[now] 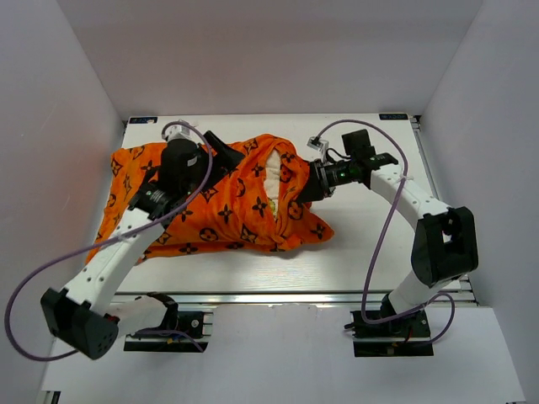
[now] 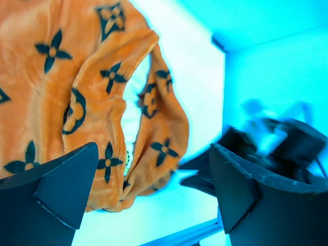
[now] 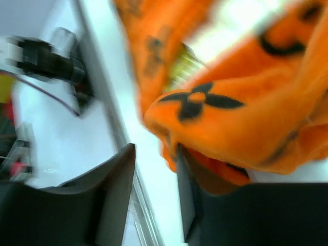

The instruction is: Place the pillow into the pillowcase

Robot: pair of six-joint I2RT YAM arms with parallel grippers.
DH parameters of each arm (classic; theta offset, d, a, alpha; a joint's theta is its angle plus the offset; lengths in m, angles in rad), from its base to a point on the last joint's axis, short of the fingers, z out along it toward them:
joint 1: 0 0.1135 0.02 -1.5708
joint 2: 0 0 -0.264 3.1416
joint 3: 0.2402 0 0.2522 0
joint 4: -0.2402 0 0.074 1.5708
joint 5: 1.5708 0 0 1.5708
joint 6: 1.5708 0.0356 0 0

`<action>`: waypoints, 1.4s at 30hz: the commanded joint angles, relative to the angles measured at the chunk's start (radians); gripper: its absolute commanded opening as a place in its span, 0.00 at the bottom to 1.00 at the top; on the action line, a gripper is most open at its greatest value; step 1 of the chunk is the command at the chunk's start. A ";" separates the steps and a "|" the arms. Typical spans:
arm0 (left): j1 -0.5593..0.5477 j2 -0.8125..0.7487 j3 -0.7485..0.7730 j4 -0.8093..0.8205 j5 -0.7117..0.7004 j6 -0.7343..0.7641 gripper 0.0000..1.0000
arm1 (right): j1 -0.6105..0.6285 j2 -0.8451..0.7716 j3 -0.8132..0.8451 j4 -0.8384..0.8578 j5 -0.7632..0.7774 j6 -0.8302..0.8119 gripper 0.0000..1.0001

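The orange pillowcase point(image 1: 219, 206) with black motifs lies crumpled on the left and middle of the table. The cream pillow point(image 1: 271, 178) shows through its open mouth, mostly covered by fabric. My left gripper point(image 1: 221, 150) hovers over the case's far edge, wide open and empty. In the left wrist view the gripper point(image 2: 154, 148) frames the case point(image 2: 102, 82) and a strip of pillow point(image 2: 134, 105). My right gripper point(image 1: 305, 183) is at the mouth's right edge. In the right wrist view it point(image 3: 156, 148) is open, with case fabric point(image 3: 230, 118) draped over one finger point(image 3: 205, 205) and the pillow point(image 3: 230, 25) blurred behind.
The white table point(image 1: 370, 244) has a metal rail along its near edge point(image 1: 295, 296). White walls enclose the left, back and right sides. The right arm point(image 1: 421, 202) bends over the table's right part, and purple cables loop off both arms.
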 commanded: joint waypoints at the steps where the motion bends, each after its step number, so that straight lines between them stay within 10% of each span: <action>1: -0.005 -0.011 -0.003 -0.093 -0.064 0.103 0.98 | -0.010 0.051 0.048 -0.247 0.214 -0.271 0.45; 7: -0.005 0.108 -0.035 0.076 0.178 0.123 0.97 | -0.037 -0.065 0.010 -0.291 0.444 -0.348 0.89; 15: -0.006 0.317 0.035 0.261 0.354 0.144 0.86 | -0.047 -0.392 -0.230 0.235 0.559 -0.305 0.89; 29: -0.092 0.762 0.384 0.065 0.266 0.215 0.71 | -0.051 -0.262 -0.133 0.283 0.541 -0.178 0.76; 33: -0.091 0.832 0.388 0.027 0.256 0.246 0.47 | -0.065 -0.233 -0.116 0.295 0.543 -0.161 0.76; 37: -0.083 0.807 0.364 0.047 0.276 0.252 0.02 | -0.070 -0.226 -0.116 0.305 0.533 -0.153 0.76; 42: -0.080 0.673 0.443 0.009 0.256 0.279 0.00 | -0.071 -0.229 -0.124 0.305 0.541 -0.158 0.76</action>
